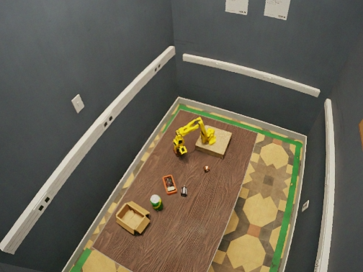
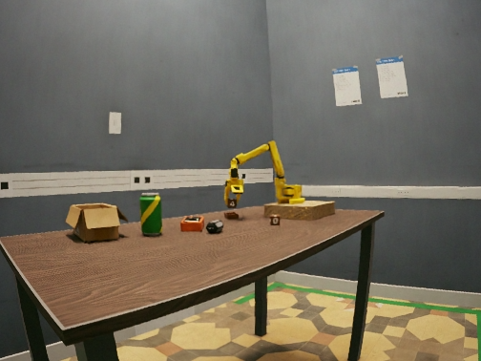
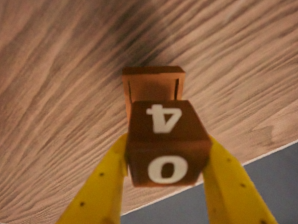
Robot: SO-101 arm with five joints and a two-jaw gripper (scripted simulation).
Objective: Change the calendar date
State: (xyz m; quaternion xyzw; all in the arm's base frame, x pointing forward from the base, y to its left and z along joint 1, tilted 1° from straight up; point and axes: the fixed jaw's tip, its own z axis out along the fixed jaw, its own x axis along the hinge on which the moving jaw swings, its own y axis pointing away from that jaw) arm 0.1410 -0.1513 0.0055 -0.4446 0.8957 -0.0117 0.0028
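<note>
My gripper (image 2: 232, 201) (image 3: 167, 155) is shut on a dark brown cube and holds it above the calendar tray. The held cube (image 2: 232, 203) (image 3: 169, 142) shows a white 4 and a white 0 in the wrist view; the 4 also faces the exterior view. The brown calendar tray (image 2: 231, 216) (image 3: 154, 70) lies on the table below the cube, which hides part of it in the wrist view. The visible part of the tray holds no cube. The second cube (image 1: 207, 168) (image 2: 275, 220) lies on the table away from the tray, with a 0 towards the exterior camera.
An orange box (image 1: 164, 184) (image 2: 192, 226) with small items and a black object (image 1: 184, 191) (image 2: 215, 226) lie on the table. Beyond them stand a green can (image 1: 156, 203) (image 2: 151, 215) and an open cardboard box (image 1: 122, 221) (image 2: 97, 232). The arm's base is on a board (image 1: 223, 138) (image 2: 315, 210).
</note>
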